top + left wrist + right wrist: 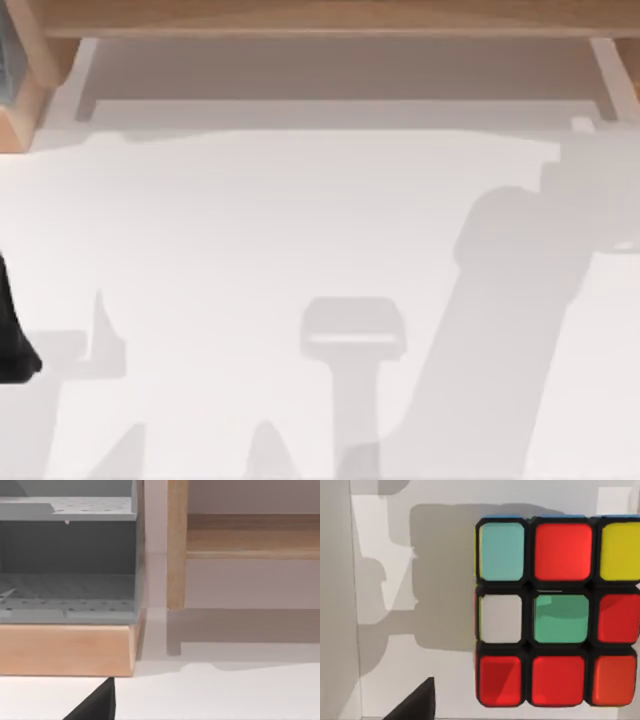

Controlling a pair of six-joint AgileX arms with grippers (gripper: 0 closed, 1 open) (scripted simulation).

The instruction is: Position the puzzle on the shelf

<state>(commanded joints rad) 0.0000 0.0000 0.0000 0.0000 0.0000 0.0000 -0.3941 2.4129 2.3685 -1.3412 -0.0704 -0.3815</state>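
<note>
- Top view: the shelf [320, 18] is seen as a long light-brown board along the far edge of the white table [250, 230], cut off by the upper border; a pale post [612, 80] stands under it at the right and a wooden block [25, 105] at the left, partly out of frame; a dark shape [12, 335] at the left edge is taken for part of the left arm, too cropped to identify further; grey shadows of both arms are cast across the table.
- Left wrist view: a wooden side post [176, 545] of the shelf is shown upright, with the shelf board [252, 537] running off from it and cropped at the border; beside it a grey perforated rack [67, 560] sits on a wooden base [65, 650], cut off at one side; a black wedge [97, 705] at the border is too cropped to name; whether the left gripper's fingers are apart or together cannot be told.
- Right wrist view: the puzzle [555, 615] is seen close up over the white table, its face showing red, green, white, yellow and orange stickers in a black grid, one side cut off by the border; its shadow falls on the surface behind; whether it is clamped by the right gripper cannot be told.
</note>
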